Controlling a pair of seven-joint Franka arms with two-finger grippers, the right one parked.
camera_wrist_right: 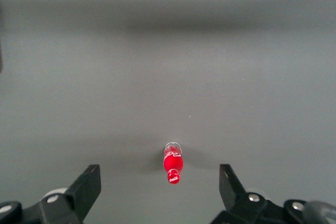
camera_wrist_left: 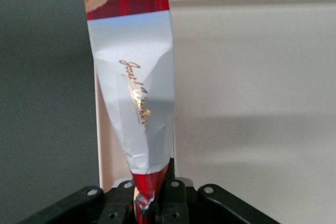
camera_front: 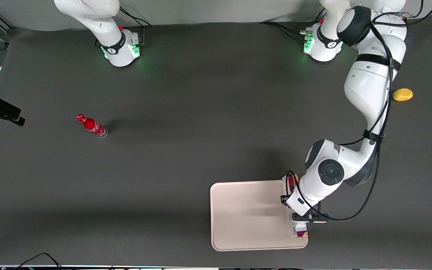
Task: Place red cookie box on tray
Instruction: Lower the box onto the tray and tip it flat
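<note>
Your gripper (camera_wrist_left: pixel 149 203) is pinched tight on the red cookie box (camera_wrist_left: pixel 134 93), at the tray's (camera_front: pixel 246 217) three o'clock edge; the thin, light carton crumples, so ease off.

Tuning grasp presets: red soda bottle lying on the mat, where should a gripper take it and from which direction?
Grip the red soda bottle across the wide body, coming straight down from above, fingers either side of its long axis; it lies on its side and the neck looks too thin. For now the gripper is shut on the red cookie box over the tray edge.
</note>
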